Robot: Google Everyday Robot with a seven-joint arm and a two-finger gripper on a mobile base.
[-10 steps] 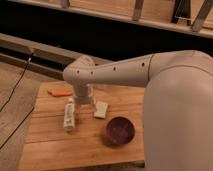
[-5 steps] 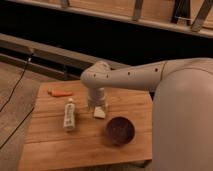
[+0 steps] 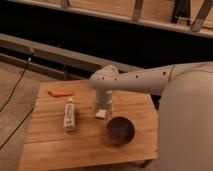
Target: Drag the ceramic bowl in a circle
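Observation:
The ceramic bowl point(image 3: 120, 131), round, shallow and dark maroon, sits on the wooden table point(image 3: 55, 147) near its front right. My gripper point(image 3: 102, 106) hangs down from the white arm point(image 3: 145, 80) that reaches in from the right. It is over the middle of the table, up and to the left of the bowl and apart from it. A small white object point(image 3: 101, 114) lies just under the gripper.
A white bottle point(image 3: 70, 115) lies on its side at the left of the table. A small orange object point(image 3: 61, 92) lies near the back left corner. A dark cable point(image 3: 17, 82) runs over the floor on the left. A low ledge point(image 3: 60, 57) runs behind the table.
The arm and gripper have moved to the right across the table, from right of the bottle towards the bowl. The bowl, bottle and white object have not moved.

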